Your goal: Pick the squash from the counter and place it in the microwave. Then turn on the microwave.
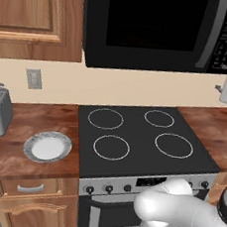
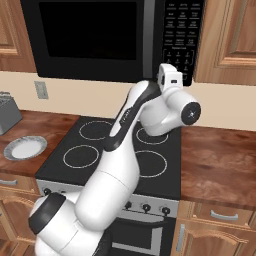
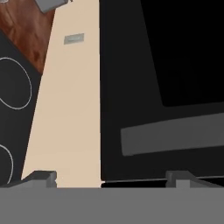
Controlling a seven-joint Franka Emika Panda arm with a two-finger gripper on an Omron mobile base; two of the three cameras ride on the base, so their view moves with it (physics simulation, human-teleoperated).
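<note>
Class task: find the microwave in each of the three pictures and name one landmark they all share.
Left base view: microwave fills the top centre and right.
Right base view: it spans the top left and centre.
Hand view: it covers the right half.
Shared landmark: the black stovetop.

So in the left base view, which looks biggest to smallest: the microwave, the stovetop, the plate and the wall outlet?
1. The microwave and the stovetop look about alike in area; the microwave runs off the top edge, so I won't rank them.
2. The plate.
3. The wall outlet, clearly smallest.
</note>
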